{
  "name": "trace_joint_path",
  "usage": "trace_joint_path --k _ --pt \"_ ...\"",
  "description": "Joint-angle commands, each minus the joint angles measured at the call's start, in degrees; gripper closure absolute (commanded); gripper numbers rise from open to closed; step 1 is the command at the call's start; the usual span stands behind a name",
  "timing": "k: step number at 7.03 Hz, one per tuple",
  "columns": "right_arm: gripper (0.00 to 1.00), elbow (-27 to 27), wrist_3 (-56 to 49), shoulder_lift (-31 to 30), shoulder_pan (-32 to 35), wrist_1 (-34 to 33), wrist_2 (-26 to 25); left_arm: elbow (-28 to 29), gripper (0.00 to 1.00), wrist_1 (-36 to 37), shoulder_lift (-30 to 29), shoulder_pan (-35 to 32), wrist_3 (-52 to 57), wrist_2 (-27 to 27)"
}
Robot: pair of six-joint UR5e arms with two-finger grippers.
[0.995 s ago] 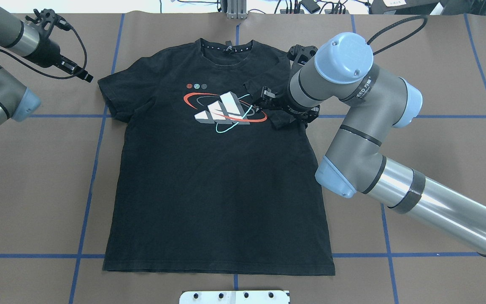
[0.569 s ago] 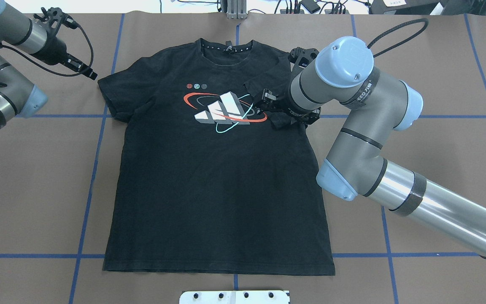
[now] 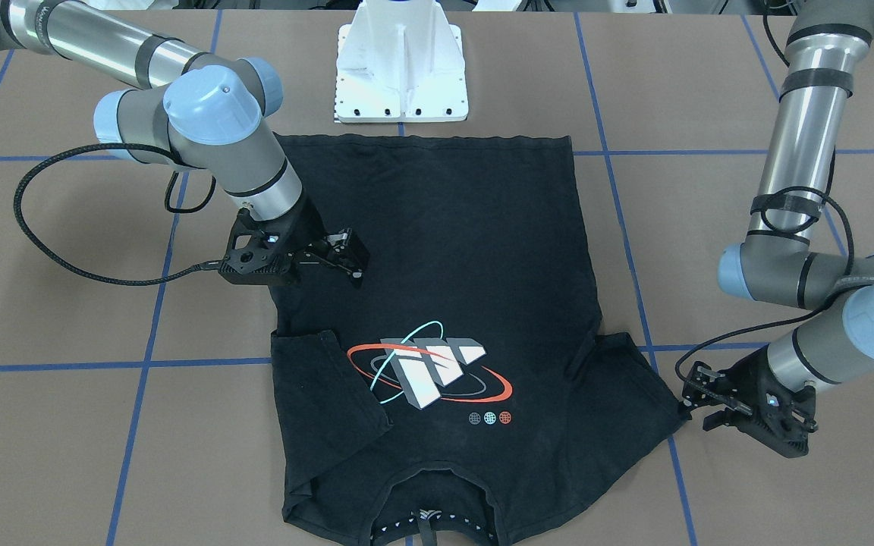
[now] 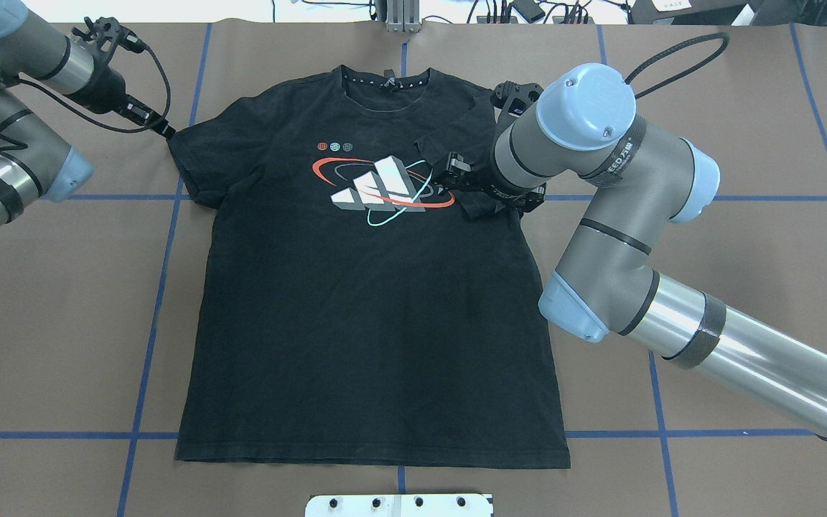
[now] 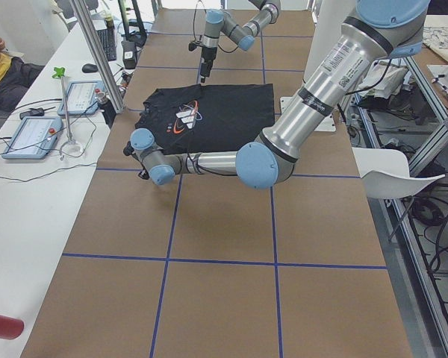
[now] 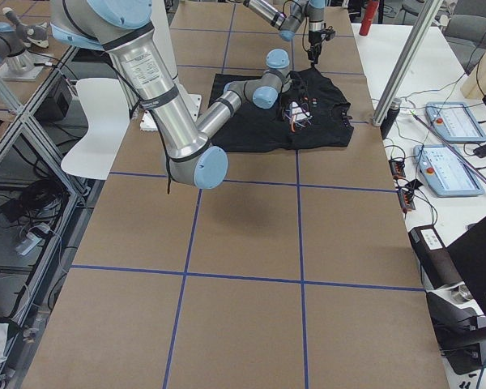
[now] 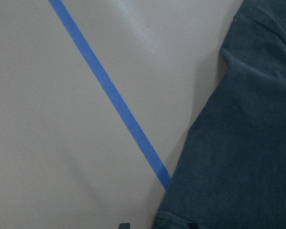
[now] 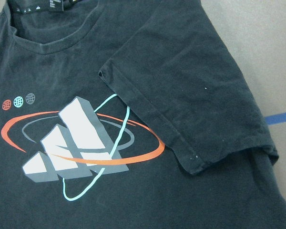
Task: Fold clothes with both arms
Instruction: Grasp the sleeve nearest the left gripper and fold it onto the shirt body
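Observation:
The black T-shirt lies flat, print up, collar at the far side. The sleeve on my right side is folded inward onto the chest; it shows lying loose in the right wrist view. My right gripper hovers over that folded sleeve beside the print, open and empty. My left gripper is low at the outer edge of the other sleeve, open, with nothing held. The left wrist view shows that sleeve's edge on the table.
The white pedestal mount stands at the shirt's hem side. Blue tape lines cross the brown table cover. A side bench with control tablets runs along the collar side.
My left arm has moved only slightly, its gripper still at the sleeve's edge. My right arm has hardly moved; the folded sleeve lies as before.

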Motion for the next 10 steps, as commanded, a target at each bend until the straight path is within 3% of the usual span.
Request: trace_joint_path --k 1,7,9,10 --pt "0.0 4.48 -0.48 -4.98 0.03 -0.07 0.09 1.35 0.51 -0.09 -0.93 0.14 -0.02 0.41" --pt "0.0 4.68 -0.48 -5.18 -0.06 -0.07 0.0 2.85 0.58 -2.02 -0.94 0.93 -0.98 1.29" --pt "0.0 4.68 -0.48 -5.09 -0.06 -0.07 0.0 2.85 1.0 -2.02 -0.94 0.93 -1.16 1.21" --pt "0.0 4.68 -0.48 -5.18 -0.06 -0.07 0.0 2.85 1.0 -2.02 -0.94 0.93 -1.25 1.29"
